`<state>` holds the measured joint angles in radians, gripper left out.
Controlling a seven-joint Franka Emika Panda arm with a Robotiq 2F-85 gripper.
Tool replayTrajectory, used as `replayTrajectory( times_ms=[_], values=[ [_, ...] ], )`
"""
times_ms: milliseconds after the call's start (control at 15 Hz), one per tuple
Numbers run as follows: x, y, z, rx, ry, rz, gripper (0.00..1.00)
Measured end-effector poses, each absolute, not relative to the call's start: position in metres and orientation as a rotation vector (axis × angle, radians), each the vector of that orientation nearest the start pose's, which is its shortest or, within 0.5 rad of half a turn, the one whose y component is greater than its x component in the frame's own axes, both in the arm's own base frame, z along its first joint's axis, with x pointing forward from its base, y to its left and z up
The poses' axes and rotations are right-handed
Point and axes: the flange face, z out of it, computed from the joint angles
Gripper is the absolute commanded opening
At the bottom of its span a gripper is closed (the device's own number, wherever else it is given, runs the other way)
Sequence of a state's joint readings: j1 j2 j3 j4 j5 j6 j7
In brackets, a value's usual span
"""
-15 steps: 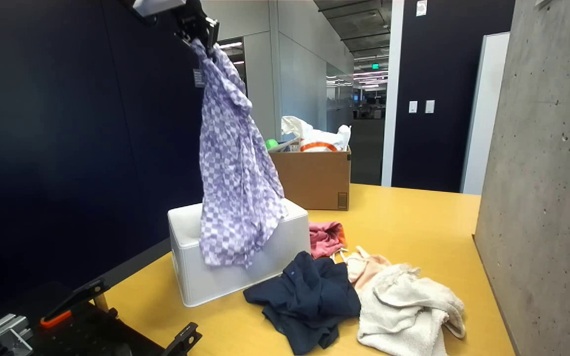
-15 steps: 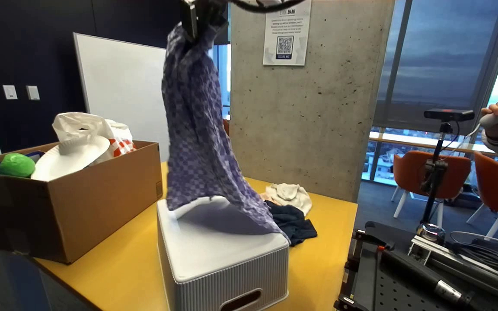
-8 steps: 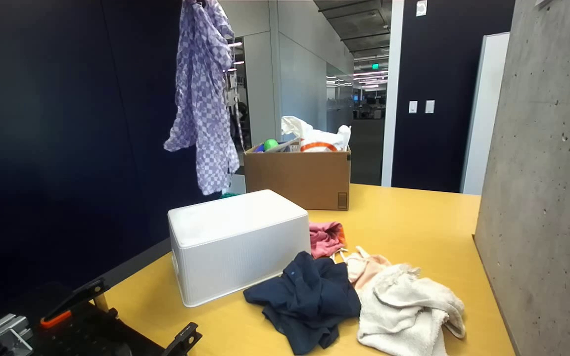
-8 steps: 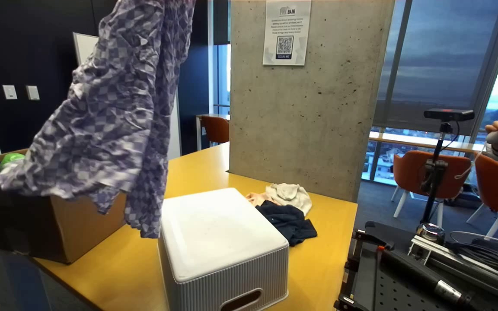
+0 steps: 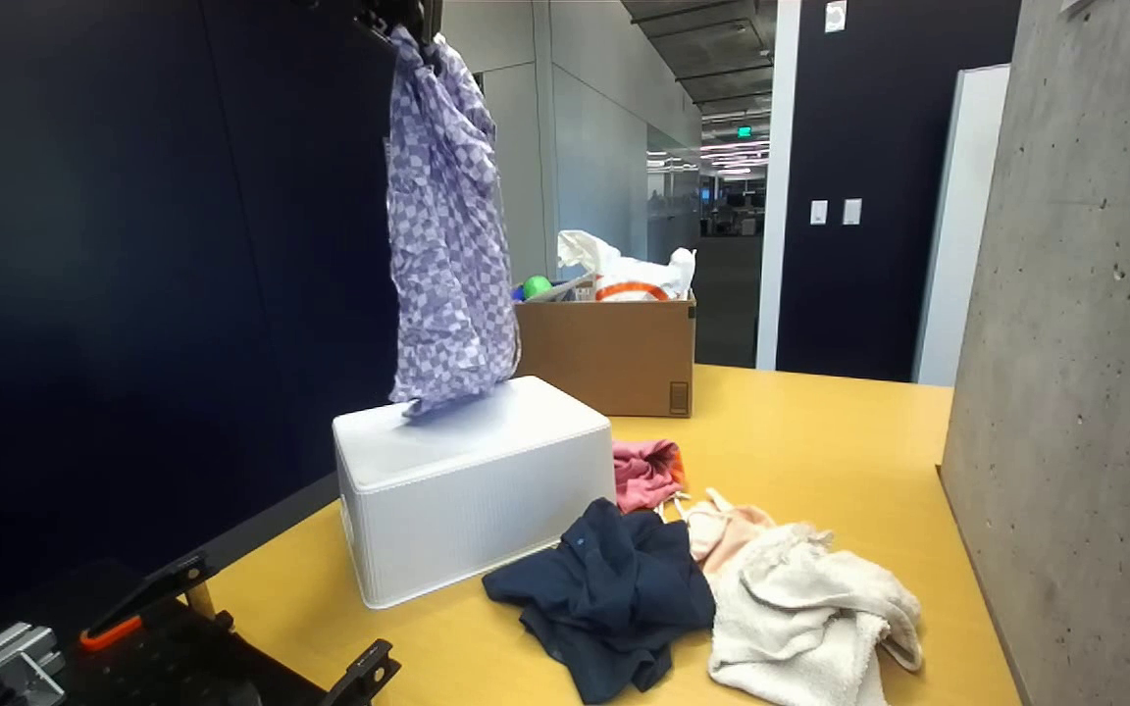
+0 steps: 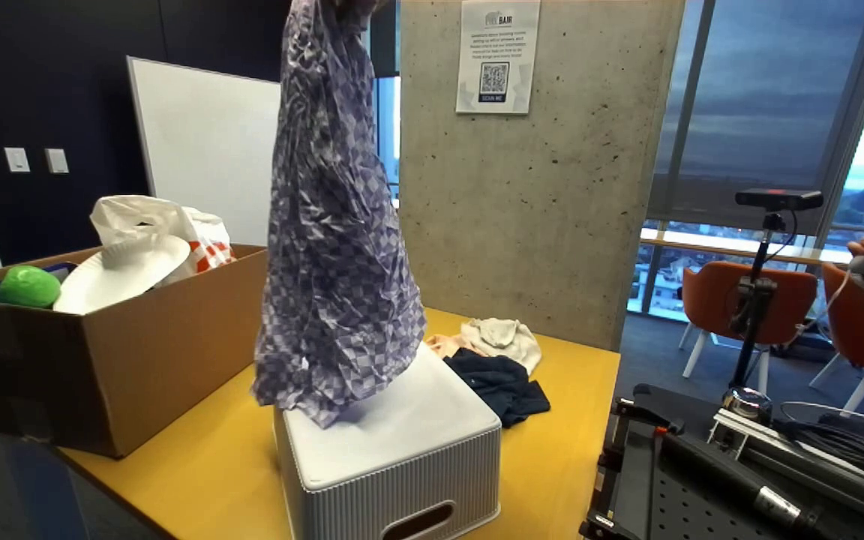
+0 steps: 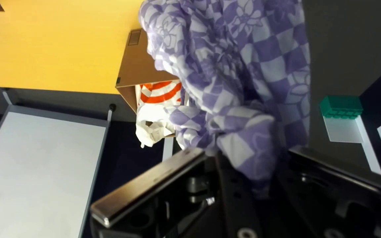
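Observation:
A purple-and-white checked cloth hangs down from my gripper, which is shut on its bunched upper end. In the wrist view a fold of the cloth is pinched by the gripper, and its fingertips are partly hidden. The cloth's lower hem hangs over the top of an upturned white ribbed box, and I cannot tell whether it touches. Beside that box lie a crumpled navy garment, a cream towel-like cloth, a peach cloth and a pinkish-red one.
Behind the white box stands a cardboard box filled with a white bag, paper plates and a green ball. A concrete pillar borders the yellow table. Black mounting hardware sits near the table's edge.
The cloth rose off the white box and swung aside half a second ago. It now hangs back above the box top, higher than one second ago. The garments on the table stayed put.

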<state>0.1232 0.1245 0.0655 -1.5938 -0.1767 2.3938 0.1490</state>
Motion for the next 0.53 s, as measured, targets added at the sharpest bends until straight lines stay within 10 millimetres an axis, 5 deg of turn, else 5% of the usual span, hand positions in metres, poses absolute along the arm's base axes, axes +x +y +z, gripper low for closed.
replayTrajectory(
  times_ms=[200, 533],
  values=[
    [0.641, 0.101, 0.591, -3.036, -0.164, -0.987, 0.02],
    [0.641, 0.087, 0.487, -3.101, -0.158, -0.796, 0.02]
  ],
)
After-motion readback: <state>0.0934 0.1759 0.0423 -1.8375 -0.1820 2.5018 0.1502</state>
